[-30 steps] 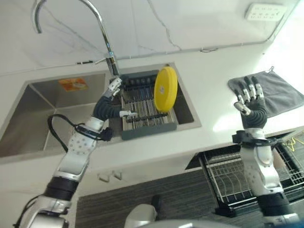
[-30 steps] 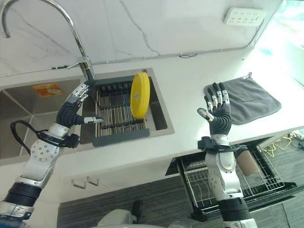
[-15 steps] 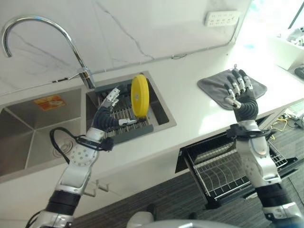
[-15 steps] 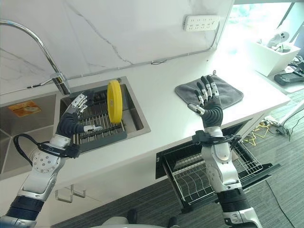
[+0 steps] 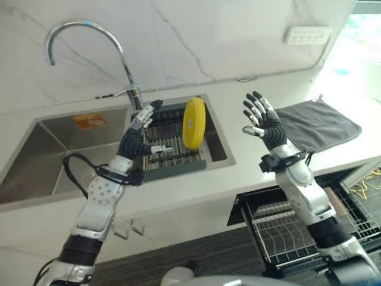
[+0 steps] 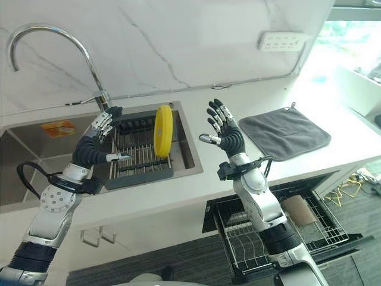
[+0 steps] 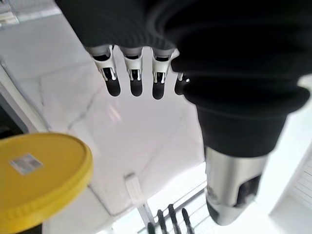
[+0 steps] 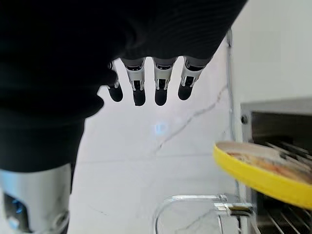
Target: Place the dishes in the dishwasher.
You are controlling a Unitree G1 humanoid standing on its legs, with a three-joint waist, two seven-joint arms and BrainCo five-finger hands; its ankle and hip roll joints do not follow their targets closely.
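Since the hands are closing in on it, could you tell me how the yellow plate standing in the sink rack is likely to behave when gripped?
The yellow plate stands on edge in the rack, so a sideways nudge could probably tip it. It looks rigid and smooth, perhaps slippery. The left hand and right hand are both open, flanking it.

no readable text anywhere. orange sticker (image 5: 90,121) on the back wall of the left sink basin (image 5: 36,173), print too small to make out. small pale label (image 7: 25,163) on the face of the yellow plate (image 5: 194,123) standing in the rack, also unreadable.
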